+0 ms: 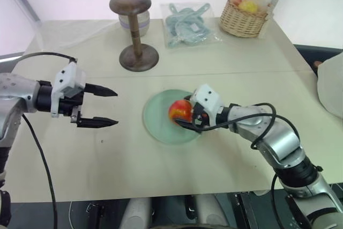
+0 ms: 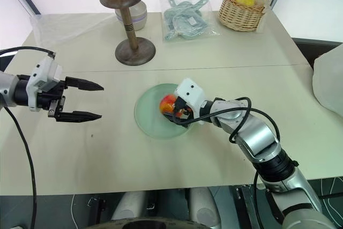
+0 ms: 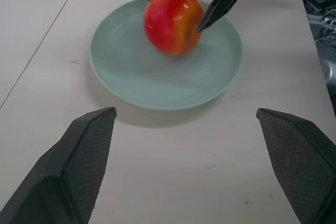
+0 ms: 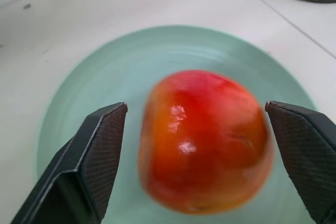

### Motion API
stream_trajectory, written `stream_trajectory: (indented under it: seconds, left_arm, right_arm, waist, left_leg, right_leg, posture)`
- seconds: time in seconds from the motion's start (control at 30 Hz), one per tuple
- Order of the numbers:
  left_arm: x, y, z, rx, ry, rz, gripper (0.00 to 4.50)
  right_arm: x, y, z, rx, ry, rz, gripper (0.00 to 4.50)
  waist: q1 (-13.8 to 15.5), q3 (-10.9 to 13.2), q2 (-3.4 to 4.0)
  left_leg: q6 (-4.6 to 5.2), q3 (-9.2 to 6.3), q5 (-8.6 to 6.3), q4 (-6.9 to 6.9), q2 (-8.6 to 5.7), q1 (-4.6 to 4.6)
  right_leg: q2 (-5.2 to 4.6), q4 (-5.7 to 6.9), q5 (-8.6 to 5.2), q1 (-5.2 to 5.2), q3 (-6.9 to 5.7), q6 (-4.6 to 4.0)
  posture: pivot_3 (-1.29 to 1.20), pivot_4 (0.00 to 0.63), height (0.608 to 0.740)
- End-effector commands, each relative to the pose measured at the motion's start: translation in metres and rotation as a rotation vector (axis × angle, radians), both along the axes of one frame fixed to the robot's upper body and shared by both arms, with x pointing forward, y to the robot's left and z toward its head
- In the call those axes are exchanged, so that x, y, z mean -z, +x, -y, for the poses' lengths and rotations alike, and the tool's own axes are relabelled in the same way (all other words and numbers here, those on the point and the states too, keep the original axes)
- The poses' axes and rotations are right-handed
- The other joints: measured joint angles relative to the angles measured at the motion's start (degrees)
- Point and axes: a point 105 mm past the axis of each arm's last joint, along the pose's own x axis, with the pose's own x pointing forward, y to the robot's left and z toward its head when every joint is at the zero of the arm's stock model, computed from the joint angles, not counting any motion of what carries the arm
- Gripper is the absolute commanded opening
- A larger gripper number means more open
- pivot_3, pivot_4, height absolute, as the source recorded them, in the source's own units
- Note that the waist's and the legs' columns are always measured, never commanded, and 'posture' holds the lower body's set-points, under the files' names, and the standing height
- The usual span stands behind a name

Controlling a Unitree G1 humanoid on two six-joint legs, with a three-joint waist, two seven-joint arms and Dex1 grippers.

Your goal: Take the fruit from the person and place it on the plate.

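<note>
Red-orange fruit [image 4: 205,140] sits on the plate [image 4: 94,93] between my right jaws [image 4: 199,161], spread wide, not touching. My left jaws [image 1: 96,105] gape empty over bare desk [image 1: 107,159].

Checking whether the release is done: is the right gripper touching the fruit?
Apart. The right wrist view shows pale plate between each finger of the right gripper and the fruit, which rests on the plate.
</note>
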Motion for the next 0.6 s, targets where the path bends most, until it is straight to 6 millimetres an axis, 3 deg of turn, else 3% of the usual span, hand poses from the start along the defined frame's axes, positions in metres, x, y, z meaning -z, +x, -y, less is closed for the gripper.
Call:
stream_trajectory:
  seconds: [0.03, 0.13, 0.37, 0.6]
  left_arm:
    - [-0.008, 0.001, 0.003, 0.016, 0.006, 0.042, 4.5]
    - [-0.009, 0.003, 0.004, 0.016, 0.001, 0.044, 4.5]
    - [-0.009, 0.004, 0.007, 0.021, -0.005, 0.043, 4.5]
    - [-0.008, 0.005, 0.009, 0.032, -0.006, 0.042, 4.5]
  right_arm:
    - [-0.014, 0.002, 0.005, 0.02, 0.022, 0.043, 4.43]
    - [-0.025, 0.002, 0.012, 0.035, 0.028, 0.048, 4.43]
    - [-0.076, -0.013, 0.037, 0.077, 0.059, 0.117, 4.43]
    - [-0.081, -0.045, 0.065, 0.068, -0.046, 0.091, 4.43]
  waist:
    - [0.01, 0.0, 0.0]
    - [0.03, 0.0, 0.0]
    - [0.06, 0.0, 0.0]
    - [0.24, 0.0, 0.0]
  left_leg:
    - [0.0, 0.0, 0.0, 0.0, 0.0, 0.0]
    - [0.0, 0.0, 0.0, 0.0, -0.01, 0.0]
    - [0.0, -0.01, 0.0, 0.0, 0.0, 0.0]
    - [0.01, -0.02, 0.0, 0.01, 0.0, 0.01]
  right_leg:
    - [0.0, 0.0, 0.0, 0.0, 0.0, 0.0]
    - [0.01, 0.0, 0.0, 0.0, 0.0, 0.0]
    - [-0.02, 0.03, 0.0, -0.01, 0.0, 0.0]
    - [-0.05, 0.02, 0.0, 0.03, 0.0, 0.0]
  posture:
    - [0.0, 0.15, 0.74]
    - [0.0, 0.15, 0.74]
    - [0.0, 0.15, 0.74]
    - [0.0, 0.15, 0.74]
